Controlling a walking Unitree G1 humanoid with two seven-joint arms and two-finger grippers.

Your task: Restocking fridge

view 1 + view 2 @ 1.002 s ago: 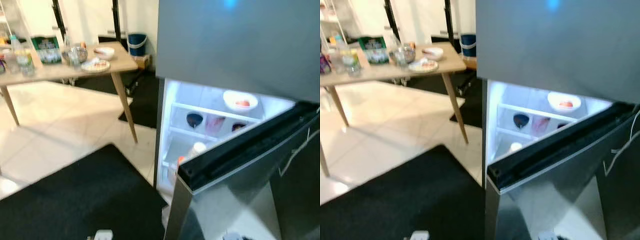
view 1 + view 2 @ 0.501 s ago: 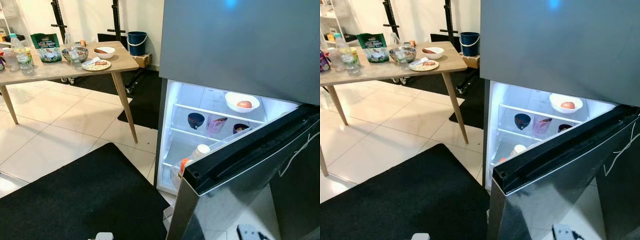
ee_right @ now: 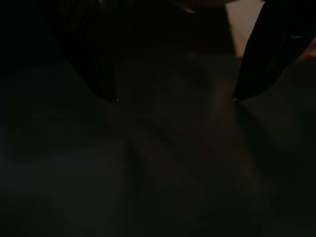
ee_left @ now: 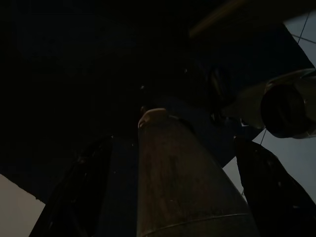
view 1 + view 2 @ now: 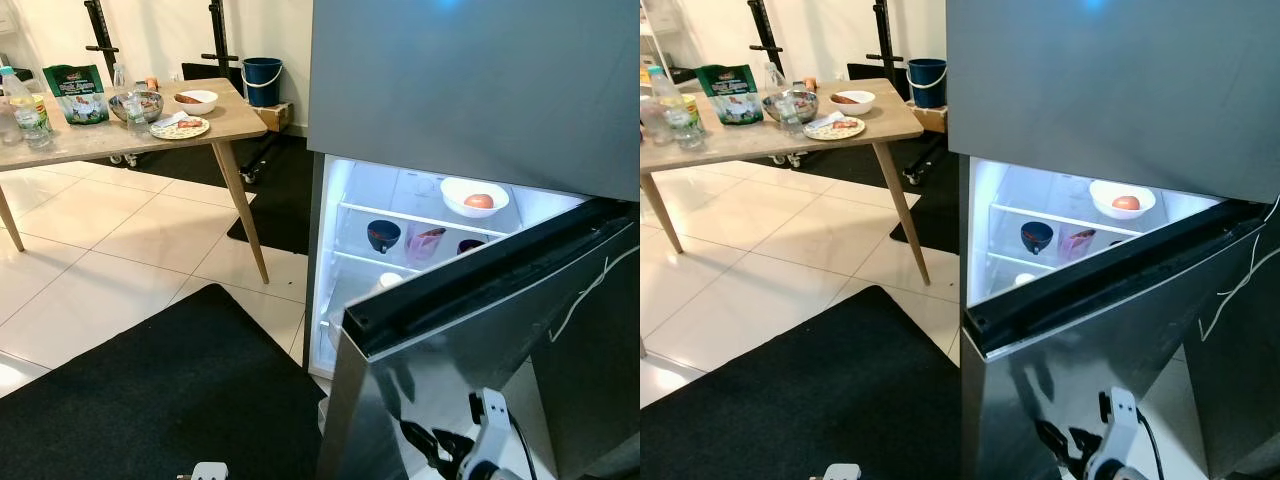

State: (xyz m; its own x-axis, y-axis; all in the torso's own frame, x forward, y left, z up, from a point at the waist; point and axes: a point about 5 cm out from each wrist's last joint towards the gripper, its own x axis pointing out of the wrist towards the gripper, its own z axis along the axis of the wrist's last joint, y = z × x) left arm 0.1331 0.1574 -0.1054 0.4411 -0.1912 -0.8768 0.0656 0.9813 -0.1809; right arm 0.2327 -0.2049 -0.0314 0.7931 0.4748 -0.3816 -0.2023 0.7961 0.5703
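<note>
The tall grey steel fridge [image 5: 470, 90] stands with its lower door [image 5: 470, 360] swung partly open; a white bowl holding a red fruit [image 5: 474, 196] sits at the back of the lit top shelf. Judged best: push the fridge door shut. The left gripper [image 4: 168, 187] hangs spread, seemingly holding nothing; the right gripper [image 3: 173, 98] is parted too, empty.

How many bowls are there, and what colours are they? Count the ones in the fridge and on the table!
White bowls: 2, one holding something red on the fridge's top shelf, one on the table
Dark bowls: 2, on the shelf below
Metal bowls: 1, on the table
Total: 5 bowls that can be clearly told.
</note>
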